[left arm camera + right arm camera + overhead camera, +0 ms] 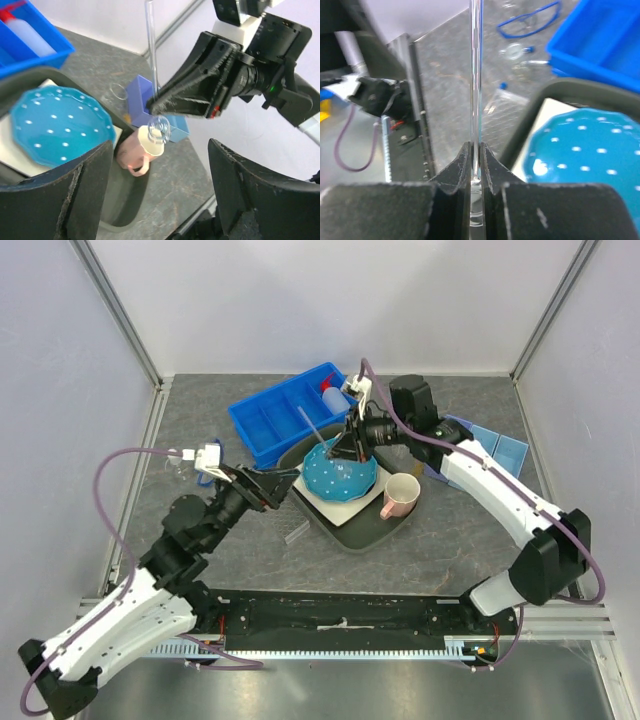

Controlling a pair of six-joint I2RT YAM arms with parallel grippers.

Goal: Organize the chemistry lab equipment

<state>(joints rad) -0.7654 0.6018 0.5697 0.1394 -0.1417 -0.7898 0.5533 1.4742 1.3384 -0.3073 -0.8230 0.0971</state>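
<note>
Right gripper [476,150] is clamped on the clear glass tube [476,75]. The tube runs crosswise between the fingertips, long axis at a steep angle to the fingers. Left gripper [160,150] has jaws apart and empty, facing the tube, close but not touching. Blue tray [280,415] sits near the tube's far tip. Right arm is nearer, likely places it there.

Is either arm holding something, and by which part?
The right gripper pinches a thin clear tube near its lower end; the left gripper is open, holding nothing.
</note>
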